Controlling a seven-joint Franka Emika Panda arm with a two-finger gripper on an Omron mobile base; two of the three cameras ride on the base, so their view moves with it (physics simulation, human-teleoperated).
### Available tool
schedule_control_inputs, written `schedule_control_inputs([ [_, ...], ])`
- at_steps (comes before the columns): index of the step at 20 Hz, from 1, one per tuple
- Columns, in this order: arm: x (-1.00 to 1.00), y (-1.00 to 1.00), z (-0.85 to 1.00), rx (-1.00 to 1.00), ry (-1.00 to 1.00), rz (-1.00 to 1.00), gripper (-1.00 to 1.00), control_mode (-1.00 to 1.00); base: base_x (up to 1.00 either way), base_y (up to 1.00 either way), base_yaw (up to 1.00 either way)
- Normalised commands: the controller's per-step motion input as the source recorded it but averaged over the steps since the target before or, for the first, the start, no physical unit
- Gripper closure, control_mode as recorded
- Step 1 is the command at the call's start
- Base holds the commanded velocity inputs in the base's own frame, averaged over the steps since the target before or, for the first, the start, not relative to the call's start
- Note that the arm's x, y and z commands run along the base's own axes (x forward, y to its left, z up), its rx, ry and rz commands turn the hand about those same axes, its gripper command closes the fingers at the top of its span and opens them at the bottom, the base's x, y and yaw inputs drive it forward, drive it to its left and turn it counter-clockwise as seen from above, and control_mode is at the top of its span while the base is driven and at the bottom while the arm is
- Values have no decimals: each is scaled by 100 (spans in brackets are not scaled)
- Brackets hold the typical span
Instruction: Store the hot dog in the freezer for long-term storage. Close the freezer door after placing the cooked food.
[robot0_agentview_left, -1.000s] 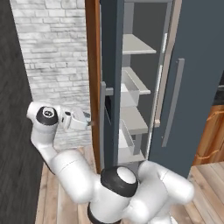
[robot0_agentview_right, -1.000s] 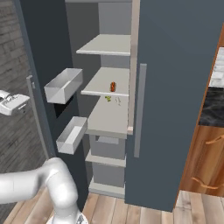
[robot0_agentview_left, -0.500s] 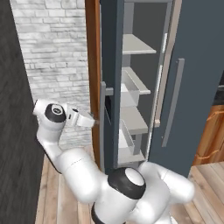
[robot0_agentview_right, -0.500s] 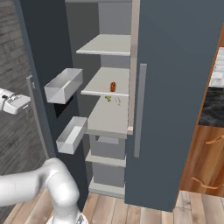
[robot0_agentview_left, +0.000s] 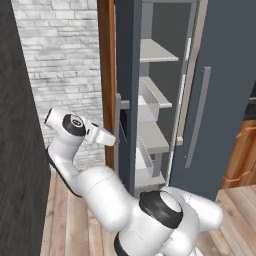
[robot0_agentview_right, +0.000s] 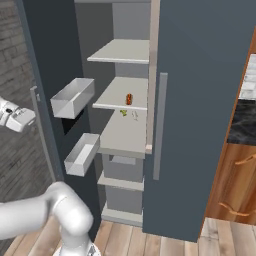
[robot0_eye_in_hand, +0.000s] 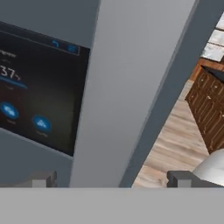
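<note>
- Placement step judged done: hot dog (robot0_agentview_right: 129, 99) is seen lying on a middle shelf (robot0_agentview_right: 120, 95) inside the freezer (robot0_agentview_right: 125, 125), toward the front, well apart from the gripper.
- Small greenish bits (robot0_agentview_right: 123, 113) are seen on the shelf below; too small to identify.
- Freezer door (robot0_agentview_left: 127, 95) is seen wide open, edge-on in the left base view; two white door bins (robot0_agentview_right: 74, 97) on its inner face are visible from the right base view.
- Gripper (robot0_agentview_left: 111, 139) is positioned on the outer side of the open door, close to its grey bar handle (robot0_agentview_left: 117, 135); contact can't be confirmed.
- Fingers (robot0_eye_in_hand: 179, 178) are spread fully apart, nothing held between them.
- From the hand view, the door's black display (robot0_eye_in_hand: 37, 96) with blue lights and the bar handle are framed just ahead of the fingertips.
- Remaining: door to be swung shut. Judged as the step in hand, given the arm's position behind the panel.
- Right-hand door (robot0_agentview_right: 200, 100) is shut already; no action needed there.
</note>
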Motion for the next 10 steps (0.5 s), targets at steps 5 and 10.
schedule_control_inputs([
  [5,-2,-34,0,11,8,8,-100,-100,0,0,0],
  [10,-2,-56,0,12,4,11,-100,-100,0,0,0],
])
